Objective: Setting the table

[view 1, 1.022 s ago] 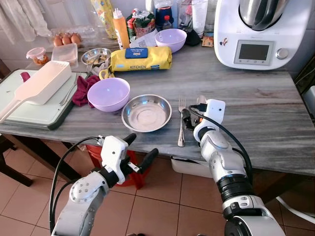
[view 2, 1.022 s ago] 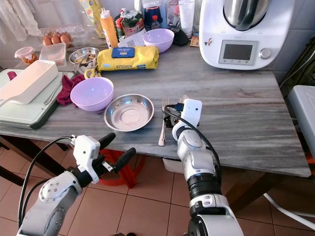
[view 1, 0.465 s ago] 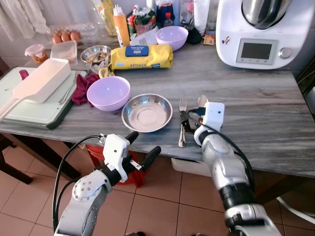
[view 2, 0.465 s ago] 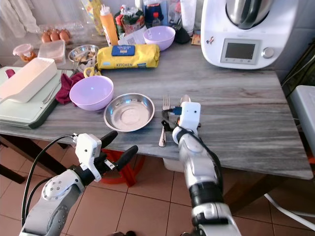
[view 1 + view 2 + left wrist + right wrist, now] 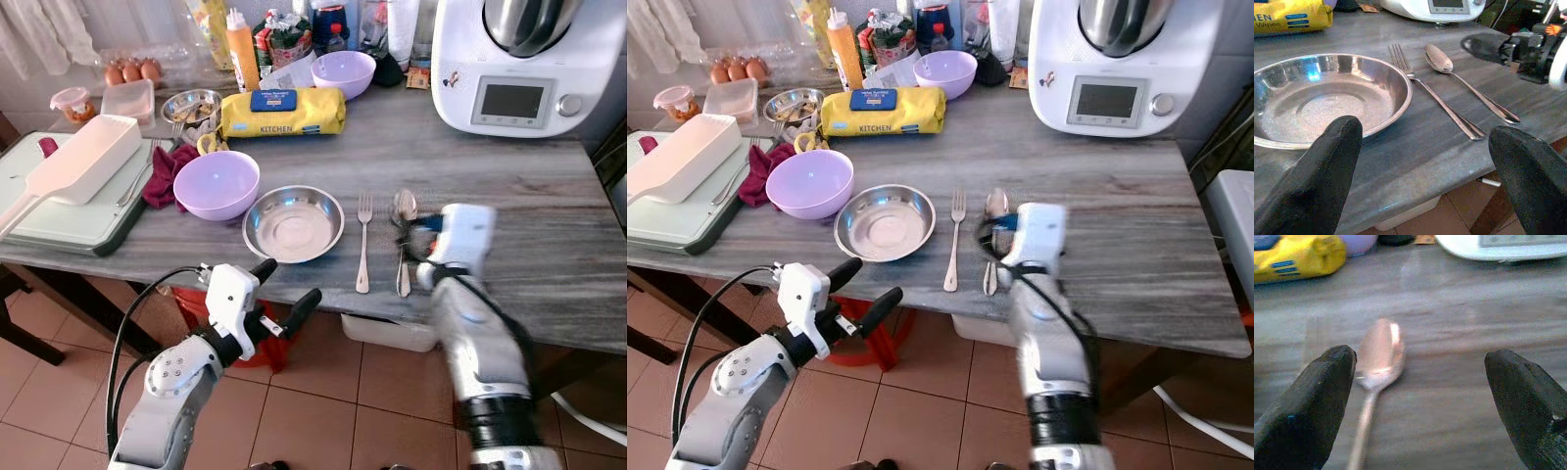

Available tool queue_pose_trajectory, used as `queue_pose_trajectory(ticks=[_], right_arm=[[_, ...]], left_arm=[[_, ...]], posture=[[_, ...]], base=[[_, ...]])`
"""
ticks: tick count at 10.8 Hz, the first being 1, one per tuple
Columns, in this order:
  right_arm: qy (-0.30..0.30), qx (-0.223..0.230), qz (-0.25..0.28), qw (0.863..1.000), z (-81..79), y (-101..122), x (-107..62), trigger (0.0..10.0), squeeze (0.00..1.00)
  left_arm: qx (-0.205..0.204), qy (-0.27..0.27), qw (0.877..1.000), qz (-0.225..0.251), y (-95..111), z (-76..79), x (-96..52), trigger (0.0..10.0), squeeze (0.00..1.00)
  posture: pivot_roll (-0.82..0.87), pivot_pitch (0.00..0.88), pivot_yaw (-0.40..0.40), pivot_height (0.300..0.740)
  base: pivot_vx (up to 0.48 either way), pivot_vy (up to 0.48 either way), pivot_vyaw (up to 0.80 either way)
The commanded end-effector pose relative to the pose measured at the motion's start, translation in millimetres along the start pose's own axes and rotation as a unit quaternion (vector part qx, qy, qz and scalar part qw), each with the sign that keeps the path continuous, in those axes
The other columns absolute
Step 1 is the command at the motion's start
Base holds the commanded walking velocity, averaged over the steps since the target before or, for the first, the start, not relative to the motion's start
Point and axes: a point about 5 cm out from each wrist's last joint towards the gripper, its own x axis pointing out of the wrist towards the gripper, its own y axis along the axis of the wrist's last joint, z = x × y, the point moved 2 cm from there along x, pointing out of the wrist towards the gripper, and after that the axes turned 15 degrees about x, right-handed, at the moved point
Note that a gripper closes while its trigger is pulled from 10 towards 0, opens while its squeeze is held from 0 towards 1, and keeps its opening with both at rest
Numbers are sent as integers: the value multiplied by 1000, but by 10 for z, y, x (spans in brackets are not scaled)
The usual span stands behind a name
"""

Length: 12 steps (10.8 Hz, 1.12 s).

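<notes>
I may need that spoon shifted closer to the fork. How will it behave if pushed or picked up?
The spoon looks like polished metal, so probably stiff and slippery on the smooth tabletop. Lying flat with a thin handle, it is likely hard to pinch and may pivot if pushed.

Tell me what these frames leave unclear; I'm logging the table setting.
- Right gripper: motion-blurred in both eye views; its arm hides the table edge beside the silver spoon.
- Small steel bowl's contents: too small, left eye view.
- White kitchen machine: top cut off by frame edge.
</notes>
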Motion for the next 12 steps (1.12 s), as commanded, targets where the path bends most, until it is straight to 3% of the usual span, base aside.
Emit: queue_pose_trajectory(ticks=[1, 2, 4, 7, 12], right_arm=[[-19, -14, 0, 1000, 55, 20, -46, 10000, 0], [-46, -33, -17, 998, 160, -23, -80, 10000, 0], [-75, -19, -50, 996, 318, -107, -92, 10000, 0], [-83, -10, -64, 994, 343, -71, 3, 10000, 0], [-74, 11, -104, 992, 291, -213, 63, 10000, 0]], left_arm=[[4, -1, 1000, -1, -3, -29, -1, 10000, 0], [5, 0, 1000, -1, 2, -41, 5, 10000, 0], [4, -1, 1000, -4, -8, -29, -2, 10000, 0], [4, -3, 1000, -8, -25, -30, -20, 10000, 0], [5, -1, 1000, -13, -45, -39, -56, 10000, 0]], posture=[[-77, 103, 92, 740], [-76, 103, 92, 740], [-73, 102, 94, 740], [-68, 109, 95, 740], [-58, 117, 100, 740]], base=[[0, 0, 0], [0, 0, 0], [0, 0, 0], [0, 0, 0], [0, 0, 0]])
